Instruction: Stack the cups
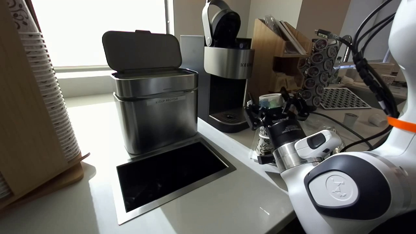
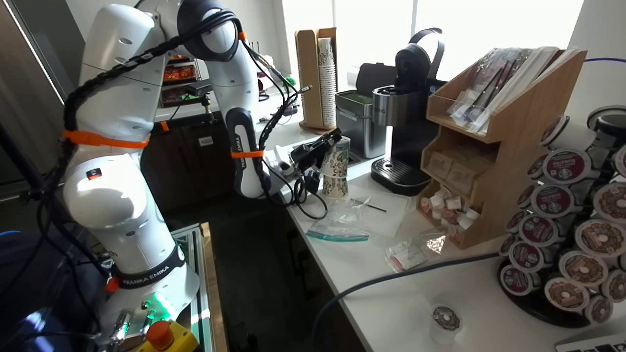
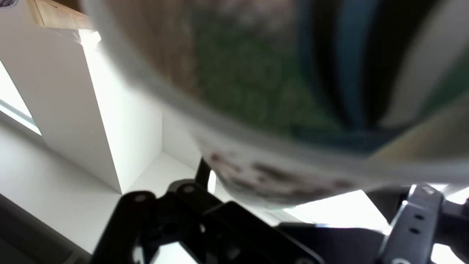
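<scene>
White scroll-patterned paper cups [image 2: 336, 166]: stacked upright on counter [image 2: 352, 269], near Keurig coffee maker [image 2: 391, 108] | Robotiq gripper [image 1: 269, 98]: jaws spread wide around top cup [image 3: 267, 174], gap showing at one side

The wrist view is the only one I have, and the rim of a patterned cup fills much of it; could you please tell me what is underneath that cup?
Observer: In an exterior view, the upper cup sits on a lower cup with a similar printed pattern.
Operator: Thank you, that helps; would you also mind checking whether anything loose lies close to them?
Observer: Yes, in an exterior view a clear plastic bag with a teal edge lies flat close to the base of the lower cup.
</scene>
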Controlling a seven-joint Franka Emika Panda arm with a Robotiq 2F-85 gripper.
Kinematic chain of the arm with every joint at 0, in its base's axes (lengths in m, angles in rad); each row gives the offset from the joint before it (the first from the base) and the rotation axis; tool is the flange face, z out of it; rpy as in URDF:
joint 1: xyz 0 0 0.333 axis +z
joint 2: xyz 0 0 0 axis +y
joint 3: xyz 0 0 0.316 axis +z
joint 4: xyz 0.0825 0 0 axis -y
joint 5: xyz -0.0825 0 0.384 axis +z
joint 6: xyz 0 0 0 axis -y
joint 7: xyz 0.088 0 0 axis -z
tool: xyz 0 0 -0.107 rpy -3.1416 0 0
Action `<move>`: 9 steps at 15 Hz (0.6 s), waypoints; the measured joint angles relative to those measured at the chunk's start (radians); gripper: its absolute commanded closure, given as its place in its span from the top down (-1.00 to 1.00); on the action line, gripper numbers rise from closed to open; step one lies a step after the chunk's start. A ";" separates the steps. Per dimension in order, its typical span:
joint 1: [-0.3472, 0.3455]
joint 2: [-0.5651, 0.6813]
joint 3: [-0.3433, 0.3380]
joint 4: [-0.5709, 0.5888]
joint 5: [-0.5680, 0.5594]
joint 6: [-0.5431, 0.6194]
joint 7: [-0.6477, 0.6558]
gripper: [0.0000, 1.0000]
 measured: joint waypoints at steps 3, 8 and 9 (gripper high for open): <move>0.001 0.000 0.007 0.012 0.000 -0.014 0.001 1.00; 0.001 -0.014 0.033 0.018 0.030 -0.018 0.003 1.00; -0.001 -0.022 0.039 0.018 0.047 -0.018 0.003 1.00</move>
